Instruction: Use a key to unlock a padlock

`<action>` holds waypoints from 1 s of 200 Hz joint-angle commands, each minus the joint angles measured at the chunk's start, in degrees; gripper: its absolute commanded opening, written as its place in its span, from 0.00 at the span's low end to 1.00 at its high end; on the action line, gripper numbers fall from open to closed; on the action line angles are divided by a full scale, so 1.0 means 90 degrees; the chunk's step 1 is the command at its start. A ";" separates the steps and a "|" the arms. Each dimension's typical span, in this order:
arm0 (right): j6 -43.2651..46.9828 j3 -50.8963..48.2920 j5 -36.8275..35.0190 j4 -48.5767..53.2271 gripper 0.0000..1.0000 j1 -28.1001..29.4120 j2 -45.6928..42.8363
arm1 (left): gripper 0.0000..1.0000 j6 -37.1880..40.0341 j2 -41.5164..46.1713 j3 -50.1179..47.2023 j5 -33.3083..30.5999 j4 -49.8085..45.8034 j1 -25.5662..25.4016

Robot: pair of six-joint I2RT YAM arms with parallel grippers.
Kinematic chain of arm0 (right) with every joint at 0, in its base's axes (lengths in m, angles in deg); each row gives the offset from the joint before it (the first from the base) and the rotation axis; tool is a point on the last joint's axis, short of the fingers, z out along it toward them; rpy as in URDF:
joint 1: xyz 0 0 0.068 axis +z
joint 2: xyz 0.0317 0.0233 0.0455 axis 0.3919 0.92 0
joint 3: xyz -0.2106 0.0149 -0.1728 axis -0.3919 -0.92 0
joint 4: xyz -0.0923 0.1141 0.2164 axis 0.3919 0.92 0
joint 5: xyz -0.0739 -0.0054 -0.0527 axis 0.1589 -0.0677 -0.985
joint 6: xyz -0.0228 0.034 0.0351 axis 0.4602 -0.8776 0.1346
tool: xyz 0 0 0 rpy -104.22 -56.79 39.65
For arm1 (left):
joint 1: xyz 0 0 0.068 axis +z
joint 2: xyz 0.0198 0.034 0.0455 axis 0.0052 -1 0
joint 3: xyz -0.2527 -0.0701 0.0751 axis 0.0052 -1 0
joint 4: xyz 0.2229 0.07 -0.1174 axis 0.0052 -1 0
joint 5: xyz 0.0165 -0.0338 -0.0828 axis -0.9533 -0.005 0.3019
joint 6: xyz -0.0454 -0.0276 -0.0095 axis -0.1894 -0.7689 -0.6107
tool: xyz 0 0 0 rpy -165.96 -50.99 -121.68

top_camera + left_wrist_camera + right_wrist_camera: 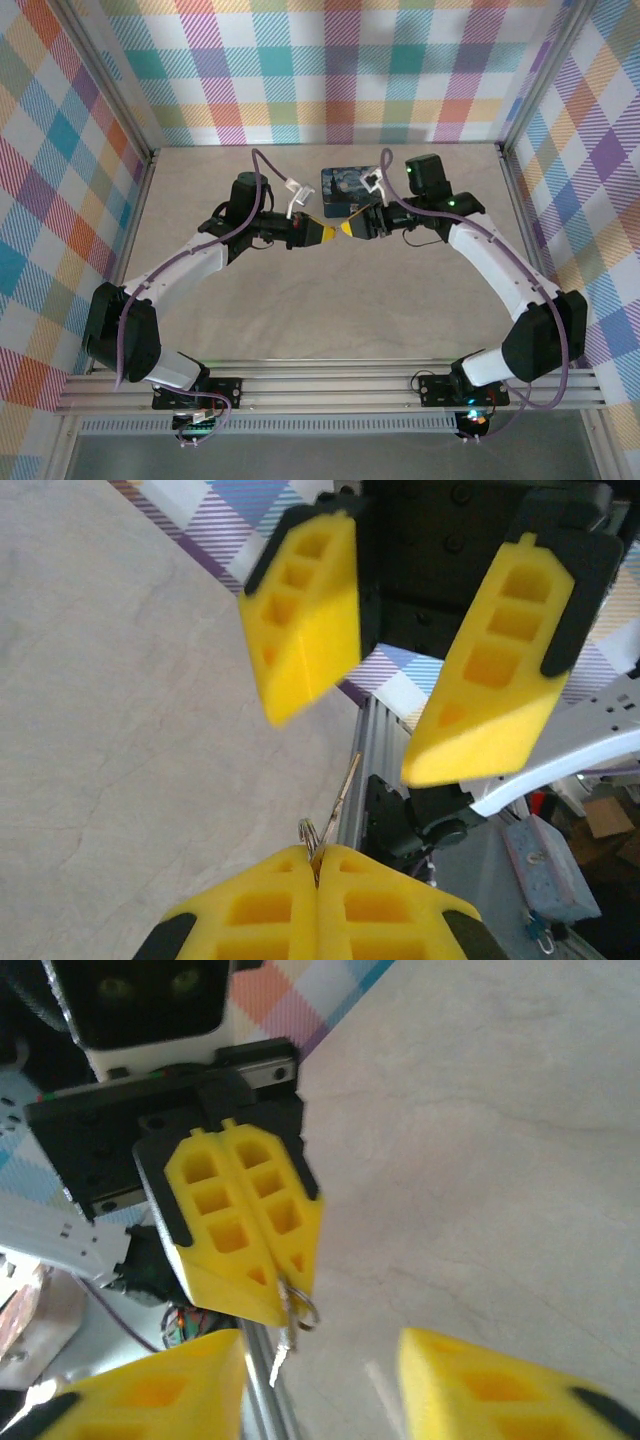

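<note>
The key (346, 788) juts from the tips of the left end effector (318, 858) with its ring (308, 832) beside it, the yellow pads pressed fully together on it. Facing it tip to tip, the right end effector (360, 735) stands parted, holding nothing. Both hang above the tabletop (300, 320). A night-sky tin (340, 185) lies just beyond them.

The walls (330, 60) are showing pastel plaid; the counter (330, 310) is looking beige; the left claw (322, 232) and right claw (347, 230) are showing yellow; the tin (342, 186) is perhaps showing swirly dark blue.
</note>
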 commanded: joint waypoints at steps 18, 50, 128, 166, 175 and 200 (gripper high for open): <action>-0.1301 -0.0366 -0.0779 -0.0925 0.55 -0.0385 -0.0490 | 0.00 -0.0153 0.0342 -0.0298 -0.0631 0.0155 -0.0071; -0.1808 -0.0749 -0.0645 -0.1404 0.58 -0.0403 -0.0573 | 0.00 -0.0321 0.0305 -0.0410 -0.0750 0.0337 -0.0072; -0.2823 -0.1254 -0.0115 -0.2757 0.60 -0.0141 -0.0591 | 0.00 -0.0568 0.0506 -0.0722 -0.0743 0.1207 -0.0150; -0.2639 -0.1153 -0.1527 -0.2018 0.61 -0.0137 -0.0414 | 0.00 -0.0300 0.0499 -0.0700 -0.1301 0.0563 -0.0174; -0.2501 -0.0919 -0.2048 -0.1656 0.61 -0.0135 -0.0199 | 0.00 -0.0256 0.0491 -0.0751 -0.1403 0.0493 -0.0174; -0.2120 0.0230 -0.3173 -0.0398 0.61 -0.0136 0.0783 | 0.00 -0.0200 0.0441 -0.0863 -0.1830 0.0315 -0.0173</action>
